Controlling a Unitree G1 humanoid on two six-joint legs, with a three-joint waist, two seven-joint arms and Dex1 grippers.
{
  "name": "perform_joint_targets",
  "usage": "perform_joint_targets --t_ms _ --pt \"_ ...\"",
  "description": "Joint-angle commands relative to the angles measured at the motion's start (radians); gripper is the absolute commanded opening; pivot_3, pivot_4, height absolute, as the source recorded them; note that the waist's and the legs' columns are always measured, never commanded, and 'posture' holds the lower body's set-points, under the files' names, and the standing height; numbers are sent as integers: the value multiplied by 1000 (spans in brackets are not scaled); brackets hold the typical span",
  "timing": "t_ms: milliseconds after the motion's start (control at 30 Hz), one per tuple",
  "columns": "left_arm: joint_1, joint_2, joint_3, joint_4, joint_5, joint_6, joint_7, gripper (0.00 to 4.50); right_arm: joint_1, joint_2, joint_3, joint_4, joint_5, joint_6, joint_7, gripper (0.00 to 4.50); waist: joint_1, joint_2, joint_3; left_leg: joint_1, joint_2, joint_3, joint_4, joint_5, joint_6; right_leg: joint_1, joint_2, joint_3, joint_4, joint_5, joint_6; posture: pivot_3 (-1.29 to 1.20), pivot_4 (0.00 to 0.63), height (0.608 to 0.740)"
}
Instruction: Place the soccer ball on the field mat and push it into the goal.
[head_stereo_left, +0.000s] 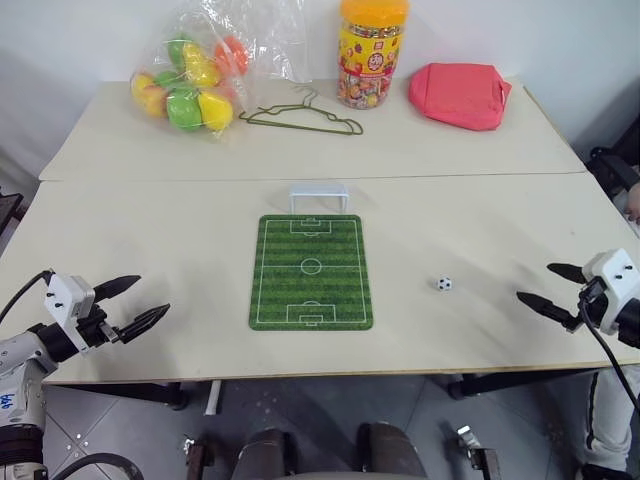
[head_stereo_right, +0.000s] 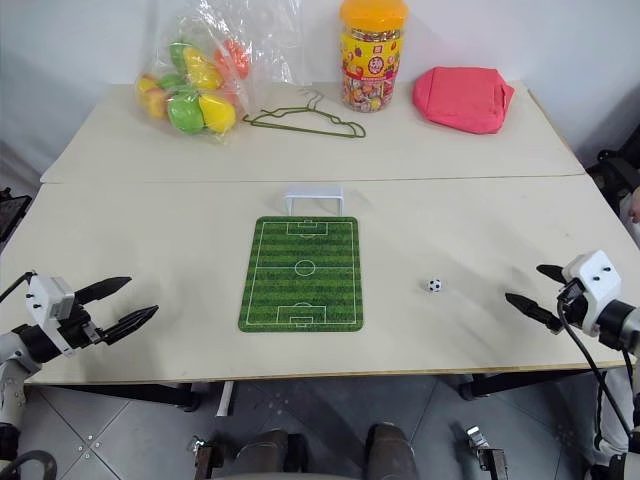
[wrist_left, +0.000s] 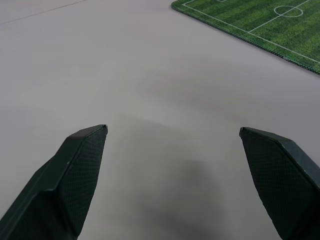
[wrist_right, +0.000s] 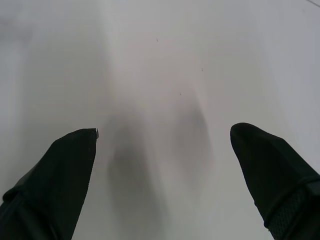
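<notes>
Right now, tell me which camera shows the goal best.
The left eye view: the goal stands whole at the mat's far end. The right eye view shows much the same. The left wrist view catches just a corner of the mat.
</notes>
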Motion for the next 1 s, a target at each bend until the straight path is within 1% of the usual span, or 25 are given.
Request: perform_joint_targets --t_ms 33,167,300,400,500,567,667,800,900,1000 --pt "4 11 8 -38 -17 12 -6 4500 -7 -30 -38 -3 15 -15 -3 4457 0 0 0 0 0 0 0 0 0 0 0 0 0 0 0 0 150 740" --pt "-8 -3 33 -65 -38 53 43 4500 -8 -32 -41 -9 18 -6 -5 4457 1 0 0 0 0 0 0 0 0 0 0 0 0 0 0 0 150 740" --pt "-7 2 28 -70 -39 55 42 4500 -5 -34 -41 -30 23 16 -3 4457 0 0 0 0 0 0 0 0 0 0 0 0 0 0 0 0 150 740" --pt "-9 6 23 -86 -44 64 34 4500 -2 -42 -31 -73 22 67 0 4457 0 0 0 0 0 0 0 0 0 0 0 0 0 0 0 0 150 740" --pt "-44 -8 13 -156 -72 148 79 4500 -7 -61 5 -299 49 208 33 4457 1 2 1 0 0 0 0 0 0 0 0 0 1 0 0 0 150 740" --pt "-55 -17 -1 -194 -81 185 87 4500 -13 -76 42 -401 48 284 61 4457 2 2 1 0 0 0 2 0 0 -1 0 1 3 0 0 0 150 740" --pt "-57 -31 -34 -248 -79 189 57 4500 -43 -81 97 -476 45 343 105 4457 3 2 1 0 0 -1 2 0 0 -1 0 1 6 0 0 0 150 740" --pt "-50 -50 -61 -308 -93 233 47 4500 -99 -73 178 -493 21 346 166 4457 4 1 2 0 -1 -1 2 0 0 -2 0 1 6 0 0 0 150 740" --pt "-33 -60 -68 -345 -100 248 35 4500 -143 -55 229 -460 5 324 201 4457 3 1 2 -1 -1 0 2 0 0 -3 0 1 6 0 0 0 150 740" --pt "-10 -69 -70 -368 -100 251 36 4500 -187 -13 275 -401 -20 277 223 4457 2 1 2 -1 0 0 2 0 0 -3 0 1 7 0 0 0 150 740"
